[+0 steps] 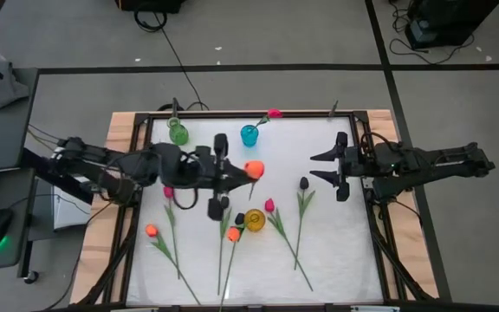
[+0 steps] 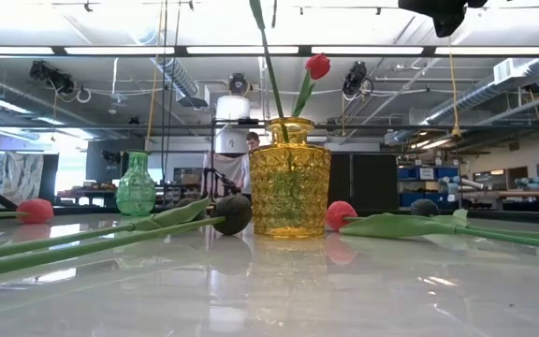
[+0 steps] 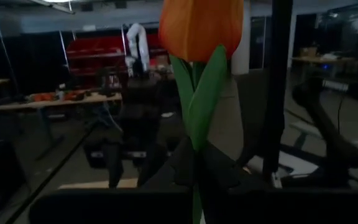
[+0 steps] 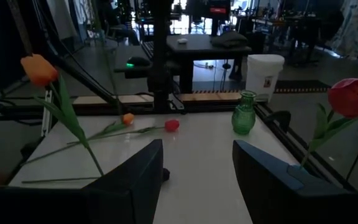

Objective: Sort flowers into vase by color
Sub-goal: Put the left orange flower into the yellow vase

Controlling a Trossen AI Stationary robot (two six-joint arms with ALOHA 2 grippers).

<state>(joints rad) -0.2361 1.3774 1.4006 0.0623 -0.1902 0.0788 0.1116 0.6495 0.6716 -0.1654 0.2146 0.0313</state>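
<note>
Nearest the front edge of the white bench (image 1: pixel 345 251), loose flowers are laid flat: an orange tulip (image 1: pixel 152 230) at the left, another orange bud (image 1: pixel 233 234) beside the yellow vase (image 1: pixel 255 220), a pink-red tulip (image 1: pixel 269 206) and a black tulip (image 1: pixel 304 184) with stems trailing forward. A black bud (image 2: pixel 233 213) is seen lying just beside the yellow vase in the low view, and a stem is stood in that vase. Further back, over the middle of the bench, the left hand (image 1: pixel 232 178) is closed on the stem of an orange flower (image 1: pixel 253 169), which is held upright above the surface; its bud (image 3: pixel 201 26) is seen close up in the left wrist view. At the right, well apart from it, the right hand (image 1: pixel 327 166) is held with its fingers part open and nothing between them. Toward the far edge, a blue vase (image 1: pixel 249 134) with a pink-red flower (image 1: pixel 274 113) and a green vase (image 1: pixel 178 133) are placed
</note>
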